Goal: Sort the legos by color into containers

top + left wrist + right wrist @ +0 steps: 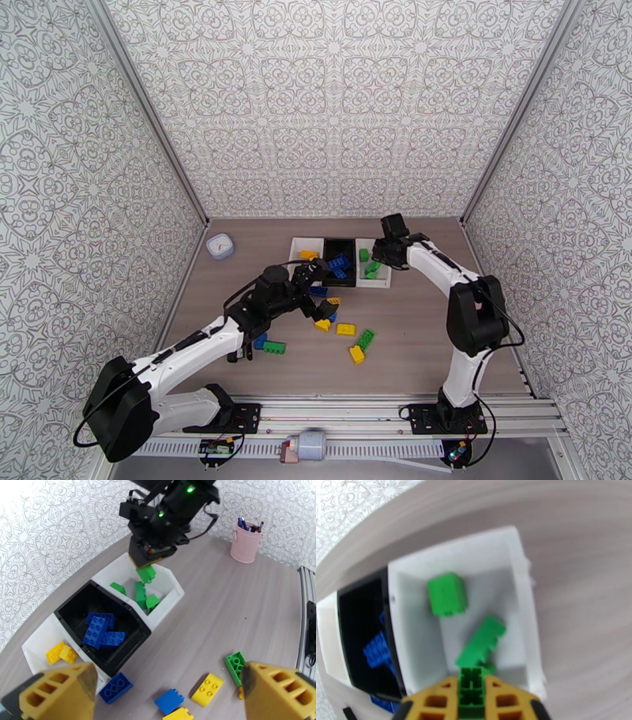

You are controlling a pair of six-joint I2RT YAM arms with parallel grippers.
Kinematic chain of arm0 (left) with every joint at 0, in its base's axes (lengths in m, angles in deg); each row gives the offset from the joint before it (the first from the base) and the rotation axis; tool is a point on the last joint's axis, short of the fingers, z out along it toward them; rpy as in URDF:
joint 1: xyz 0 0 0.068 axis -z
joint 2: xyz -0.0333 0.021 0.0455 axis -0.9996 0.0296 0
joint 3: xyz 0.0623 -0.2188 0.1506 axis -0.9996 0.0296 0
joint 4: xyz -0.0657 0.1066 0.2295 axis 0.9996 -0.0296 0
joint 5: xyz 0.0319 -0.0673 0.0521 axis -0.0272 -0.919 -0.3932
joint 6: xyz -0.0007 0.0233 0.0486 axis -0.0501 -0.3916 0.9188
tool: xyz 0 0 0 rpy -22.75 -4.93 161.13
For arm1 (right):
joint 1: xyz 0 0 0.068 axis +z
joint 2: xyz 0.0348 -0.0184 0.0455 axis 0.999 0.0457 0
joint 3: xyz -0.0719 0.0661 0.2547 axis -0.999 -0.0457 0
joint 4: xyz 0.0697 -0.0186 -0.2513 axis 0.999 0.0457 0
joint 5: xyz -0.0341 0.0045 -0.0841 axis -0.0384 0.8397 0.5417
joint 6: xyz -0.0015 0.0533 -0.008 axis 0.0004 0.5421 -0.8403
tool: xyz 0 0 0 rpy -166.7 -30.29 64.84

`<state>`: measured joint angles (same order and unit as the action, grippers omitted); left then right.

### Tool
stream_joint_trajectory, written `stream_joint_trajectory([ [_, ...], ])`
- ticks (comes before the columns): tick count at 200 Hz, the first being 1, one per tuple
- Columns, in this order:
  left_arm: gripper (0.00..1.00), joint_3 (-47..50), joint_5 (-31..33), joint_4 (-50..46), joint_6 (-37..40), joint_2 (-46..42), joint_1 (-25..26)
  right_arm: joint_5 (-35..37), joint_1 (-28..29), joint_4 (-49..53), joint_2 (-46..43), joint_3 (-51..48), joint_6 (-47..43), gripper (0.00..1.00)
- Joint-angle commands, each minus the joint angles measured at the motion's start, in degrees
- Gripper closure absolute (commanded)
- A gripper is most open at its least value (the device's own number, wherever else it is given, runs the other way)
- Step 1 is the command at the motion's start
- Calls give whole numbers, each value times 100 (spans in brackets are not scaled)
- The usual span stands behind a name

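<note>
Currently the right claw (472, 701) is clamped on one green brick (147, 574), which hangs directly above the right white bin (173, 588), close over the green pieces already inside. I judge the step in hand to be the drop-off of this green brick. The next move calls for opening the jaws while the brick is inside the bin's outline. The arm should then lift clear before any sideways travel, so the fingers do not catch the rim.

The left claw (168, 693) stands wide open with nothing between its fingers. It hovers over the loose bricks (345, 329) on the table (442, 331), just in front of the black bin (75, 602). I read this as the approach for a further pick.

Count of containers: three, side by side and touching, with white, black and white in order.

Count of bricks in bins:
- The right white bin holds two or three green; the pile overlaps and I cannot separate it with confidence.
- The black bin holds about three blue.
- The left white bin (35, 642) holds two yellow.

Count of loose bricks, from the overhead view: roughly nine, being four yellow, three blue and two green. The left arm may cover more.
</note>
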<state>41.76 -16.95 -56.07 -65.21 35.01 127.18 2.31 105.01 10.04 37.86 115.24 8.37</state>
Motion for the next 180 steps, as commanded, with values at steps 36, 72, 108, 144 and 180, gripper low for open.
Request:
stream_joint_trajectory([
  [36, 0, 220, 336, -211, -160, -393, -45, -29, 1, 270, -75, 188, -402, 47],
  [72, 0, 331, 132, -449, -111, -632, -99, -53, 106, 268, -1054, -1086, -17, 33],
  [108, 0, 353, -184, -696, -76, -771, -154, 19, 414, 651, -1983, -2198, 393, 25],
  [144, 0, 379, -274, -806, -56, -868, -169, -24, 869, 1000, -2664, -3018, 593, 18],
  [180, 0, 379, -550, -944, -13, -891, -170, -164, 1196, 1167, -2782, -3451, 803, 15],
])
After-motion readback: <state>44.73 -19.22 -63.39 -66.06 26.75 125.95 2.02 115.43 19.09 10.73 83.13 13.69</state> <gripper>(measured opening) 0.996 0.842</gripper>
